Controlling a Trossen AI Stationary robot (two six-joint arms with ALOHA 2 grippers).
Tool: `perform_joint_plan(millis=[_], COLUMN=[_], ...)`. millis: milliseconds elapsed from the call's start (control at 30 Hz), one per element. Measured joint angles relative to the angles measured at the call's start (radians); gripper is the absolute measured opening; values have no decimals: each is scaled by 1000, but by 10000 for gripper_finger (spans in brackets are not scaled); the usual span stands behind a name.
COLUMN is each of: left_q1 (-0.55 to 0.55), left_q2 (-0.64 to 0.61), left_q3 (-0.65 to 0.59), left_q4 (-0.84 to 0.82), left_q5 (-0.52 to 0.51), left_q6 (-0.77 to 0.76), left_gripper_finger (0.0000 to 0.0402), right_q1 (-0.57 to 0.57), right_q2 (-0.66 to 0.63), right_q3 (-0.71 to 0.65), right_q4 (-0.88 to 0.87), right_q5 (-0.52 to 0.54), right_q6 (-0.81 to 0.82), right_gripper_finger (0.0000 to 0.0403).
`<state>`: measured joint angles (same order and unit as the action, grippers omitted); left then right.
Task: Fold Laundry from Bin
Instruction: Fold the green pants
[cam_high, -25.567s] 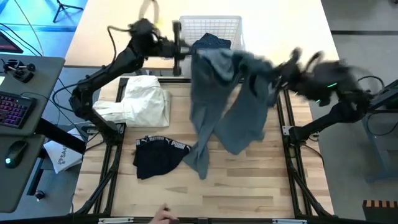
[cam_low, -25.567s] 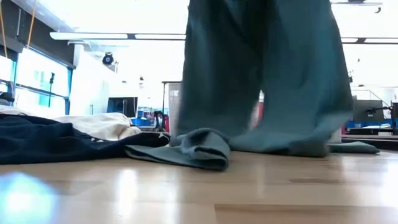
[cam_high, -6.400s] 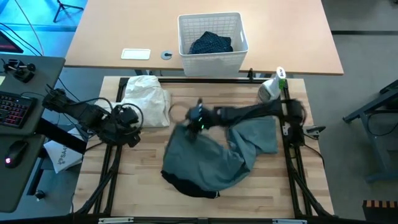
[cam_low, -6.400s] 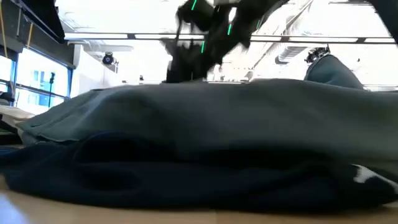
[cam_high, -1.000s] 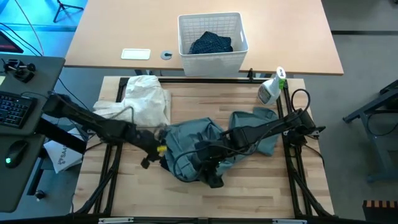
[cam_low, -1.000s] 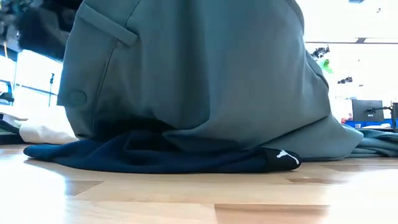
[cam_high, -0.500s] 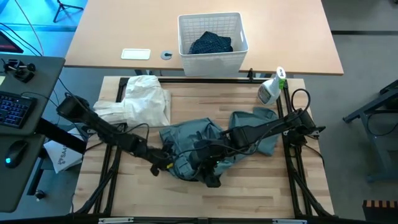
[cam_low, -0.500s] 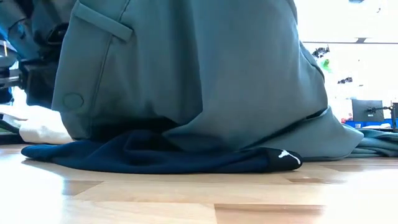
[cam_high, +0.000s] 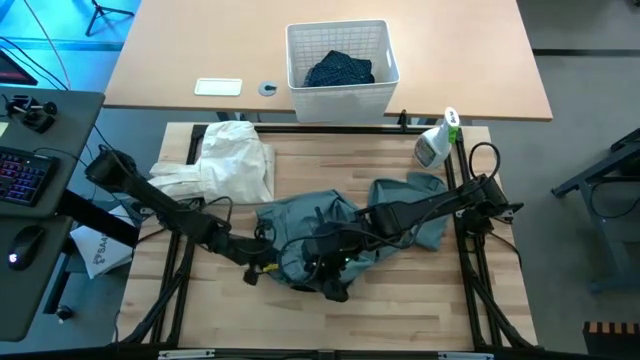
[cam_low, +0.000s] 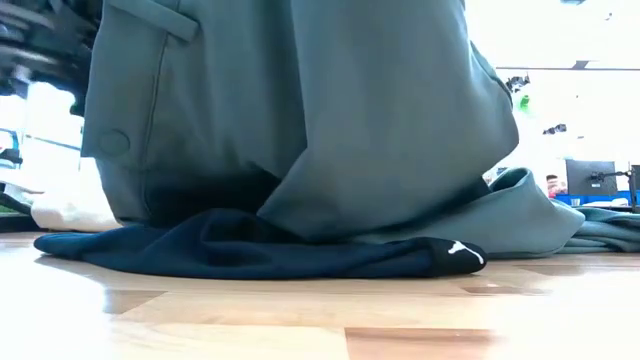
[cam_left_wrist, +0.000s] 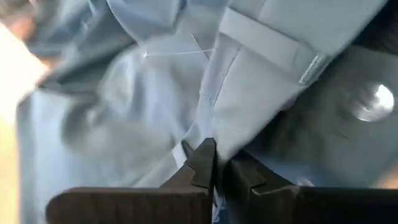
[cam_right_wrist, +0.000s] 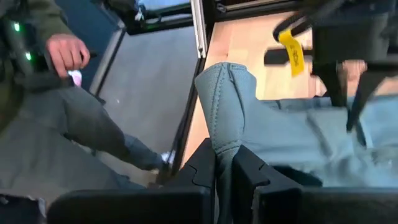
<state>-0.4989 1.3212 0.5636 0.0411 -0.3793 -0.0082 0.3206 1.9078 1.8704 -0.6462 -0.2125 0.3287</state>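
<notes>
The grey-green pair of trousers (cam_high: 300, 225) lies heaped mid-worktop (cam_high: 400, 310), over the black piece (cam_low: 250, 250). Both end effectors, left (cam_left_wrist: 214, 163) and right (cam_right_wrist: 225, 163), are clamped on its edges. It looks soft, light and floppy; seams and hems should grip best.

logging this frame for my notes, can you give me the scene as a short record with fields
left gripper: shut on the grey-green garment, at its left edge on the table
right gripper: shut on a fold of the same garment, near its front edge
black piece: flat on the table under the grey-green garment, white Puma mark showing
white cloth: bunched at the table's far left
bin: on the far desk, dark dotted garment inside
spray bottle: at the table's far right
person: a hand beyond the table
</notes>
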Motion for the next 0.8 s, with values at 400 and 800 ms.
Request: perform_joint_plan(millis=[400, 800], left_q1=[-32, -26], left_q2=[-71, -245], left_q3=[-75, -24], left_q4=[-84, -360], left_q5=[287, 479], left_q6=[-42, -363], left_gripper_finger=[6, 94], right_q1=[-78, -118], right_q2=[-5, 31], right_q3=[-3, -3], right_q4=[93, 89], right_q5=[101, -261], right_q6=[183, 164], right_gripper_finger=[12, 12])
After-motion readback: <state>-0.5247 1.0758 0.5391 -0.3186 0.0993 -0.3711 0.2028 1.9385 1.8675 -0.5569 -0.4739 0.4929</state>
